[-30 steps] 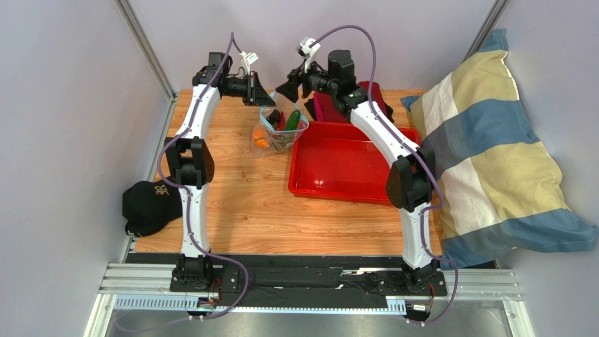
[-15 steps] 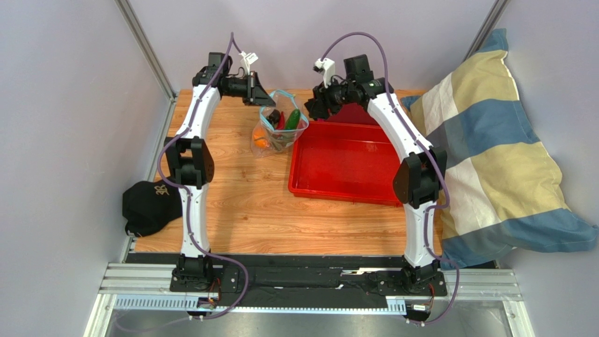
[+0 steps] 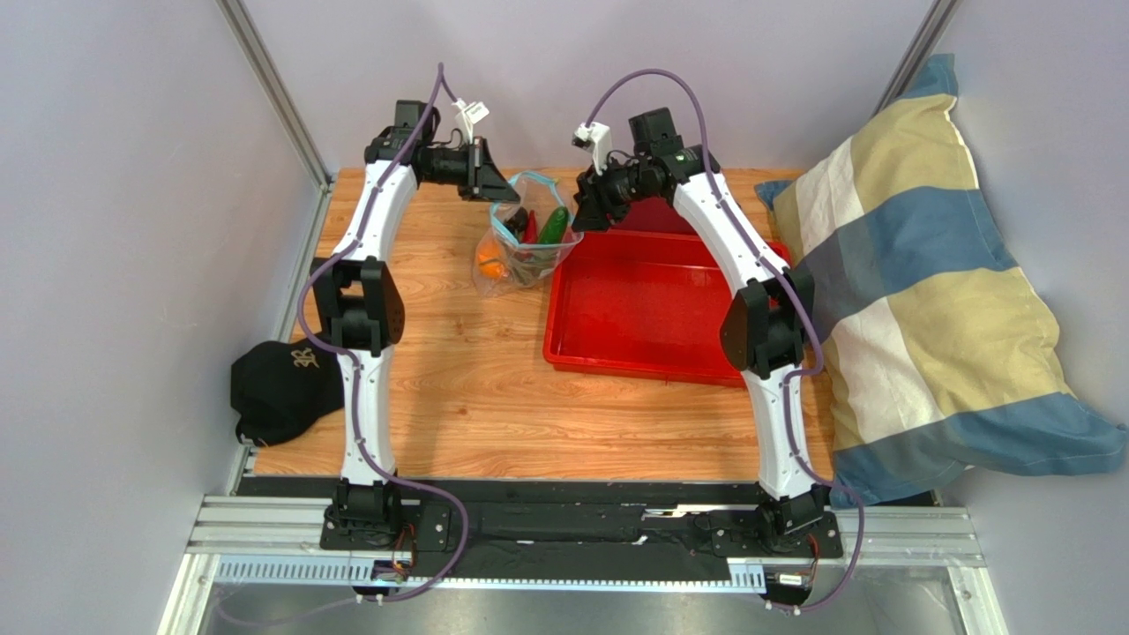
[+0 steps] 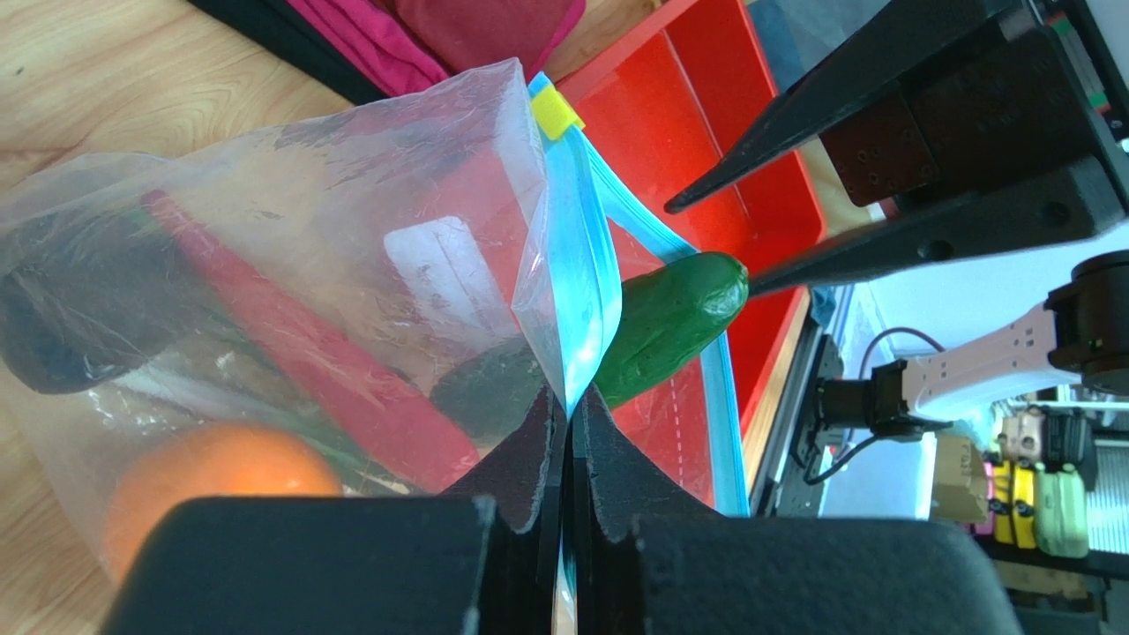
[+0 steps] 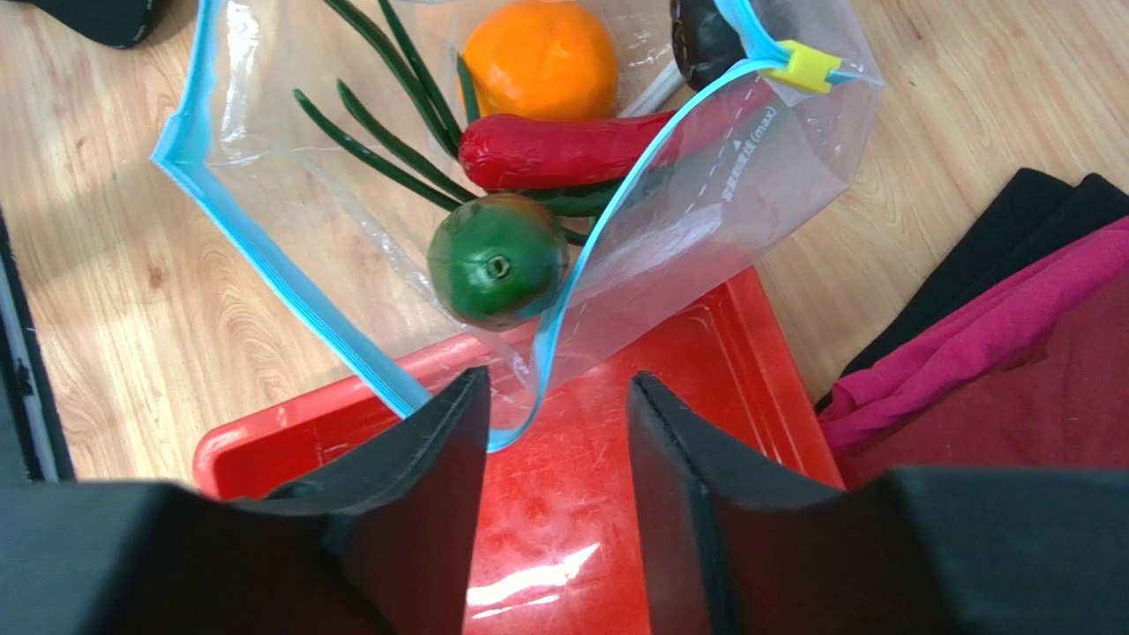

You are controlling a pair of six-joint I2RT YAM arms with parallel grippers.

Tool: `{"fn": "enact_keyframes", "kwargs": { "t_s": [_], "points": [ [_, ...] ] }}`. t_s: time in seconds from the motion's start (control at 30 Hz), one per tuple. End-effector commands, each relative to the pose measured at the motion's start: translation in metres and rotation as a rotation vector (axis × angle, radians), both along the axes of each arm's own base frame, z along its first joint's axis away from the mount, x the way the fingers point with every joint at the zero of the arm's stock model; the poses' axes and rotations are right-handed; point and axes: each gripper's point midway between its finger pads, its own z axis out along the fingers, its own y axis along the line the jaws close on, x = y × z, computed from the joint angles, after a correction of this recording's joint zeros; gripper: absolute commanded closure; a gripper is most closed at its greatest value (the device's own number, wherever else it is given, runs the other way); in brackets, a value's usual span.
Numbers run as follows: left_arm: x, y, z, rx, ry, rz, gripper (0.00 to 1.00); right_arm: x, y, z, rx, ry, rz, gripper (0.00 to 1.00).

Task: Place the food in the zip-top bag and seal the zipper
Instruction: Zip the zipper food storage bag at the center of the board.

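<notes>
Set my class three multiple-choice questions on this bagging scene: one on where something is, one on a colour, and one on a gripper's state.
1. Where is the orange fruit?
A. on a plate
B. inside the zip-top bag
C. in a bowl

2. What colour is the slider tab on the zipper?
A. red
B. black
C. yellow

3. How does the left gripper stand?
A. shut on the bag's mouth edge
B. wide open with nothing between its fingers
C. shut on a spoon

Answers:
1 B: the right wrist view shows the fruit behind the clear plastic, among the other produce.
2 C: both wrist views show a yellow tab at one end of the bluish strip.
3 A: in the left wrist view its fingers meet, with the bag's edge pinched between them.
</notes>
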Motion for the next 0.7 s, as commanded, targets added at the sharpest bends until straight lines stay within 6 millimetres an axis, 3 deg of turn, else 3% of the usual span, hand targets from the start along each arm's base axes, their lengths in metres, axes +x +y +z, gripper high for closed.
{"fn": "enact_keyframes", "kwargs": {
  "t_s": [0.0, 0.2, 0.33, 0.43, 0.5, 0.6, 0.67],
  "points": [
    [-0.008, -0.002, 0.034, 0.02, -0.122, -0.016, 1.0, 0.004, 0.004, 0.008, -0.005, -0.064, 0.053, 0.61],
    [-0.012, -0.005, 0.034, 0.036, -0.133, -0.03, 1.0, 0.0, 0.006, 0.008, -0.006, -0.087, 0.094, 0.74],
    [-0.018, -0.007, 0.034, 0.052, -0.135, -0.046, 1.0, -0.004, 0.01, 0.012, -0.014, -0.142, 0.153, 0.7],
    [-0.021, -0.007, 0.035, 0.066, -0.142, -0.054, 1.0, -0.007, 0.012, 0.009, -0.037, -0.166, 0.182, 0.83],
    [-0.025, -0.006, 0.034, 0.081, -0.149, -0.058, 1.0, -0.006, 0.013, 0.007, -0.058, -0.183, 0.184, 1.0],
    [-0.03, -0.006, 0.032, 0.124, -0.169, -0.062, 1.0, -0.003, 0.014, 0.011, -0.07, -0.211, 0.179, 1.0],
    [-0.035, -0.004, 0.04, 0.157, -0.213, -0.067, 1.0, 0.004, 0.013, 0.03, -0.068, -0.283, 0.163, 1.0]
  ]
}}
